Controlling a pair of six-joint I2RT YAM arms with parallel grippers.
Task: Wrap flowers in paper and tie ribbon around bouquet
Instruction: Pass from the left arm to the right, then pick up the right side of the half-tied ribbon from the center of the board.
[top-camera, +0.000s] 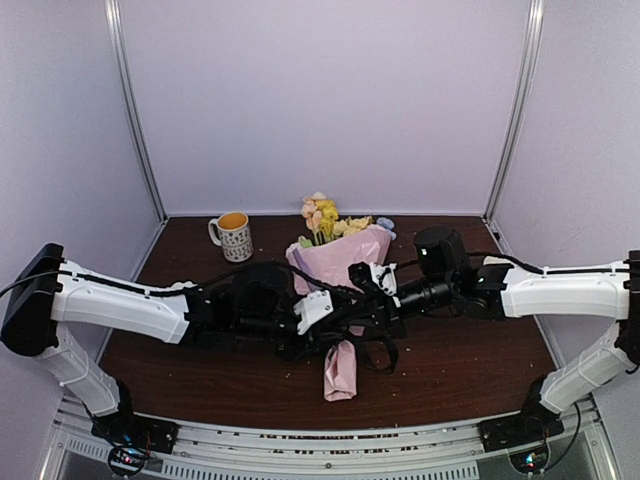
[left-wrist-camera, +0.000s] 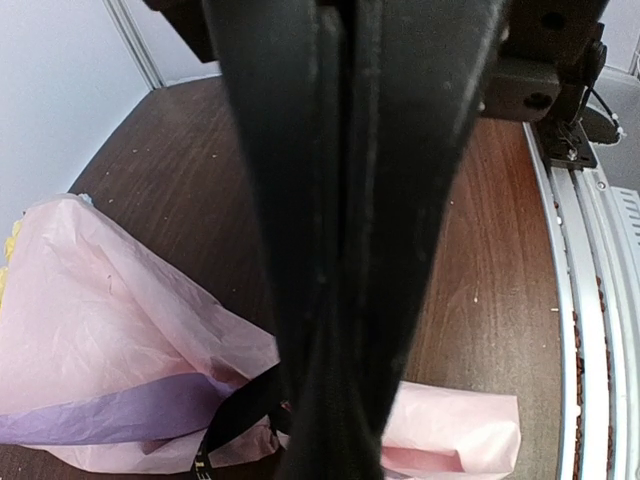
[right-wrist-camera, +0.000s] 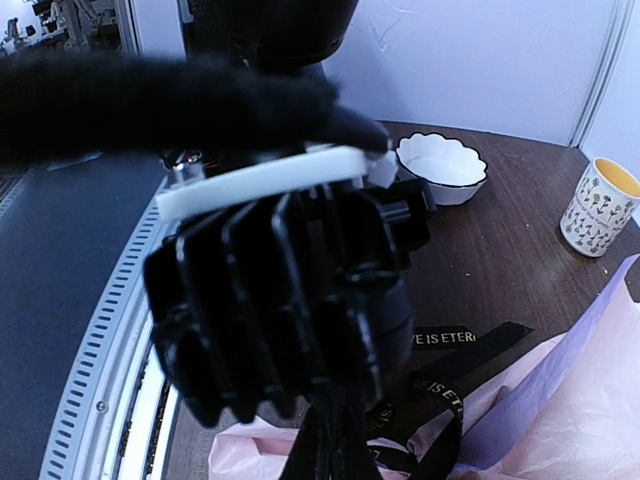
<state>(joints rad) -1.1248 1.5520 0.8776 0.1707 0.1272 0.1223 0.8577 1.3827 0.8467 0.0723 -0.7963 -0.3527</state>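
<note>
Left gripper (left-wrist-camera: 335, 430) jaws clenched, pinching the ribbon (left-wrist-camera: 235, 420) just above the paper (left-wrist-camera: 100, 310). Right gripper (right-wrist-camera: 335, 450) jaws closed at the ribbon, actual hold unclear.

a fixed camera looks down from above and behind the left arm (top-camera: 120, 300) and right arm (top-camera: 560, 290) onto the brown table (top-camera: 470, 370). both wrist cameras ride low and close over it; all three catch the pink paper (top-camera: 340, 262), overhead and right wrist the mug (top-camera: 235, 237).

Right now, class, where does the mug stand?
In the top view the mug stands upright at the far edge of the table, left of centre, just left of the flowers.
</note>
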